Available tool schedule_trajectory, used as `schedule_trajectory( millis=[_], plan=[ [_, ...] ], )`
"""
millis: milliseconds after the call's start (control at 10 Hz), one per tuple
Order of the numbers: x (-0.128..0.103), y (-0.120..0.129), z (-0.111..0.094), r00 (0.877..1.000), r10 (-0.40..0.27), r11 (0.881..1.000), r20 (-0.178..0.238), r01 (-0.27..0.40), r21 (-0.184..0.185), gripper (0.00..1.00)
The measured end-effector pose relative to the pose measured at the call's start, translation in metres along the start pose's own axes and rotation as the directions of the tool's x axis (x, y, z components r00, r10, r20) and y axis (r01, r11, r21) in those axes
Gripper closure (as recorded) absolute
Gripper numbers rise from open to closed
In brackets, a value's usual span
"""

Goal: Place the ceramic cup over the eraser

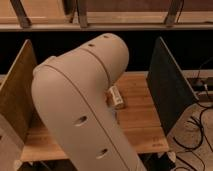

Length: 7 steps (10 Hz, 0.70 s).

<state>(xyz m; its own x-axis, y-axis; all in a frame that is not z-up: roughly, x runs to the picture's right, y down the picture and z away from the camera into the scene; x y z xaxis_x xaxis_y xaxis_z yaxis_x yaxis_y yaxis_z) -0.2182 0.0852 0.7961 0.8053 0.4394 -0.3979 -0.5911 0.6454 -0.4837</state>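
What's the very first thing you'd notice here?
The big cream robot arm fills the middle, blocking most of the wooden table. Its gripper isn't in view. A small cream-and-yellow bottle-like item peeks out beside the arm, and a dark panel stands on the right.

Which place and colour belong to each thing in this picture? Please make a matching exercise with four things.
Things:
1. robot arm
2. dark panel
3. wooden panel
4. cables

Places and colours:
A. black, on the floor at the right edge
B. light brown, standing at the table's left side
C. cream-white, in the centre foreground, covering much of the table
D. dark grey, standing at the table's right side

Pairs: 1-C, 2-D, 3-B, 4-A.

The gripper is not in view; only the arm's large links show.
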Motion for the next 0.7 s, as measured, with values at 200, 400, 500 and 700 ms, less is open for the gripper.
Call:
schedule_trajectory(
  millis=[200, 400, 500, 700],
  plan=[
    [0.0001, 0.0, 0.0002, 1.0, 0.0, 1.0, 0.0, 0.0, 0.0, 0.52],
    [0.0001, 0.0001, 0.0002, 1.0, 0.0, 1.0, 0.0, 0.0, 0.0, 0.32],
    [0.0, 0.0001, 0.0002, 1.0, 0.0, 1.0, 0.0, 0.0, 0.0, 0.25],
    [0.0001, 0.0004, 0.0003, 1.0, 0.001, 1.0, -0.001, -0.001, -0.002, 0.2]
  ],
)
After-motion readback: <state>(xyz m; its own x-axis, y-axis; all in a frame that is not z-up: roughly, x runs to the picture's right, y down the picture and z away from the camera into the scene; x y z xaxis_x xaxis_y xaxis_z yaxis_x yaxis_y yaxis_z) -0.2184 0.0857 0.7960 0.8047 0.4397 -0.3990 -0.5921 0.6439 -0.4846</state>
